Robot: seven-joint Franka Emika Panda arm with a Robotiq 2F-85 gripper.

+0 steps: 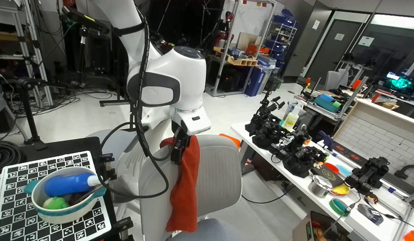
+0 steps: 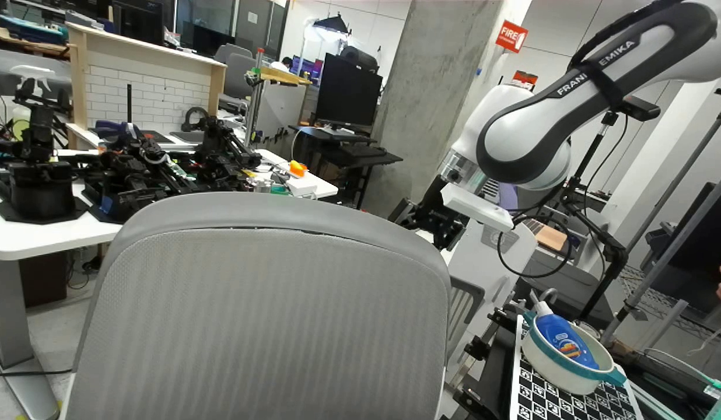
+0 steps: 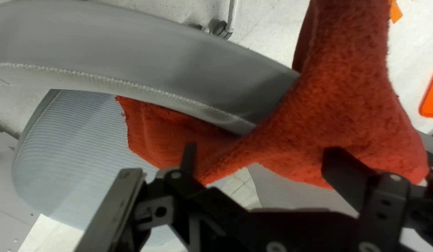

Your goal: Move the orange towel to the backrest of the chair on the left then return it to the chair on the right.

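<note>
In the wrist view the claw has its jaws wide apart, & in an exterior view the orange towel hangs over the grey backrest at lower centre, mostly below claw, long axis approx vertical, so next grip should prob close near its upper end.

There is one fuzzy red towel, one black claw, one round cream pot with two teal handles, and one blue plastic bottle.
</note>
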